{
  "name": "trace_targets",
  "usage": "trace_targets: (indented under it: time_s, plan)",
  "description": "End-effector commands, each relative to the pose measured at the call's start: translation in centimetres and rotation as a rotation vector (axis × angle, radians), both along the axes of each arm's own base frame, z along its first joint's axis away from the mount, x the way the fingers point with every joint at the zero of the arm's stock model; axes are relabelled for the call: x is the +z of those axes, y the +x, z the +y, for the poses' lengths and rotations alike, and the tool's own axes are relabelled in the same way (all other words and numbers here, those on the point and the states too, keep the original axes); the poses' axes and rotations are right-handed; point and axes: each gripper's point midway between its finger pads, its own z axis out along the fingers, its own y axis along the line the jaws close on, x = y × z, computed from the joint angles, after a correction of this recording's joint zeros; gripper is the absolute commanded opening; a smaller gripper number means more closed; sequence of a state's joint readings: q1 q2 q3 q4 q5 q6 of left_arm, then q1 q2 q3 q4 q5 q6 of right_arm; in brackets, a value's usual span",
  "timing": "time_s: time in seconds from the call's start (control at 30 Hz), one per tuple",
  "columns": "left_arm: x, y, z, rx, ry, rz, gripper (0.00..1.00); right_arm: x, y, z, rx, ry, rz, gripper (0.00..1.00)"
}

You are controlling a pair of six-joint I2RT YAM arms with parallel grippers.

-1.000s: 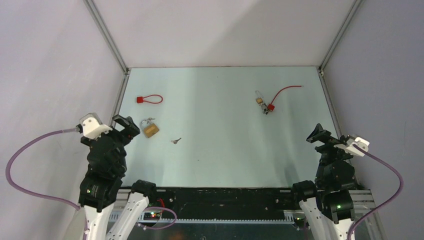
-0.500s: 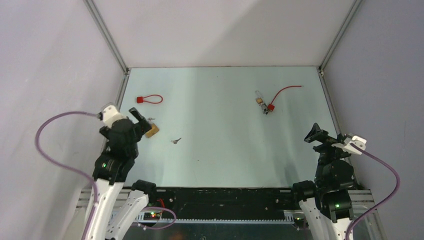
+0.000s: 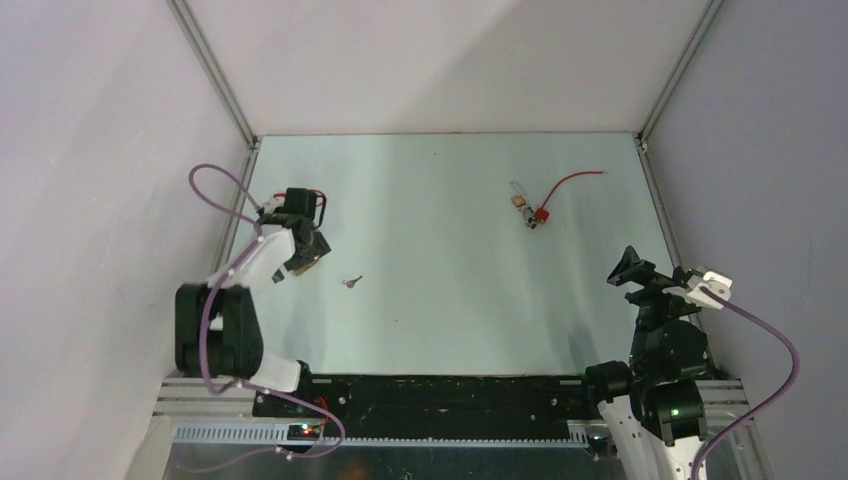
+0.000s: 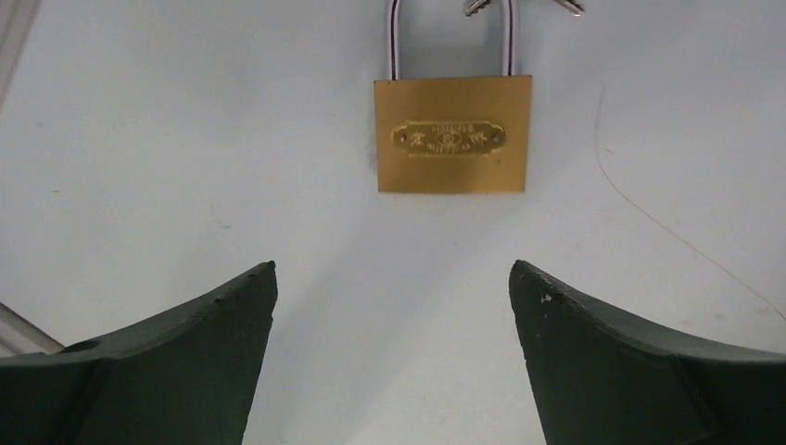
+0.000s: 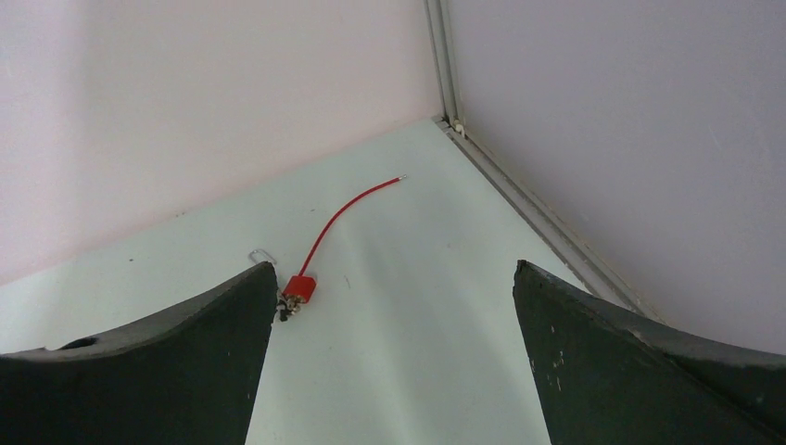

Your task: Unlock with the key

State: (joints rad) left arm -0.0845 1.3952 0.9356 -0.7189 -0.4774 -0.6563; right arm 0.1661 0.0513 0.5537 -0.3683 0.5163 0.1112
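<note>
Brass padlock (image 4: 453,134) centred ahead of the open left hand (image 4: 391,271); key not yet taken.

With jaws spread wide and empty, the left hand hovers square to the padlock body. The body lies flat near the left edge of the tabletop (image 3: 440,330), shackle pointing away from the hand, an alignment that suggests a steadying grasp on it is intended. The key (image 3: 352,283) lies loose and untouched just right of the padlock, toward the near edge. Likewise wide open and empty, the right hand (image 5: 393,271) is raised near the right edge, facing the far right corner, where a red tag (image 5: 299,286) with its wire and a second small padlock (image 3: 519,200) lie. Bare tabletop between the key and the right edge leaves the right arm an unobstructed approach; the left wall stands close beside the left arm.
</note>
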Motion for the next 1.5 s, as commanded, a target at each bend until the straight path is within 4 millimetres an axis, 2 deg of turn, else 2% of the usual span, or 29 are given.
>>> trace_targets:
  time_s: [0.0,0.13,0.27,0.43,0.53,0.67,0.73,0.8,1.0,1.2,1.27,1.33,1.47]
  plan:
    - [-1.1,2.8,0.3,0.032,-0.053,0.025,0.98,0.9,-0.4,-0.2,-0.006,-0.001,-0.042,1.00]
    - [-3.0,4.5,0.0,0.017,-0.108,0.083,0.98,0.8,-0.5,-0.3,-0.014,0.000,-0.044,1.00]
    - [-4.7,5.2,0.8,0.077,-0.175,0.115,0.98,0.8,-0.6,-0.4,-0.020,0.002,-0.045,1.00]
    - [-6.4,4.9,1.6,0.134,-0.217,0.152,0.98,0.8,-0.6,-0.6,-0.028,0.006,-0.045,1.00]
    - [-6.5,4.6,2.0,0.144,-0.204,0.156,0.97,0.7,-0.6,-0.6,-0.032,0.005,-0.042,1.00]
    - [-6.6,4.6,1.8,0.134,-0.218,0.161,0.87,0.7,-0.5,-0.6,-0.032,0.004,-0.042,1.00]
    - [-6.6,4.5,1.7,0.132,-0.223,0.161,0.78,0.7,-0.4,-0.6,-0.030,0.003,-0.043,1.00]
    - [-6.6,4.1,1.5,0.127,-0.231,0.162,0.63,0.7,-0.4,-0.5,-0.028,0.003,-0.044,1.00]
    - [-4.6,3.3,1.0,0.085,-0.243,0.106,0.35,0.8,-0.4,-0.3,-0.014,0.003,-0.051,1.00]
    - [-0.4,3.2,-0.2,0.003,-0.246,-0.018,0.27,1.0,-0.4,0.0,0.005,0.002,-0.060,1.00]
    - [0.9,3.4,-1.6,-0.056,-0.242,-0.052,0.27,1.0,-0.4,0.1,0.011,0.001,-0.061,1.00]
    - [2.2,3.7,-3.8,-0.143,-0.240,-0.079,0.27,1.1,-0.4,0.2,0.017,0.001,-0.066,1.00]
    - [3.8,4.5,-9.8,-0.327,-0.273,-0.103,0.29,1.1,-0.4,0.3,0.026,-0.001,-0.066,1.00]
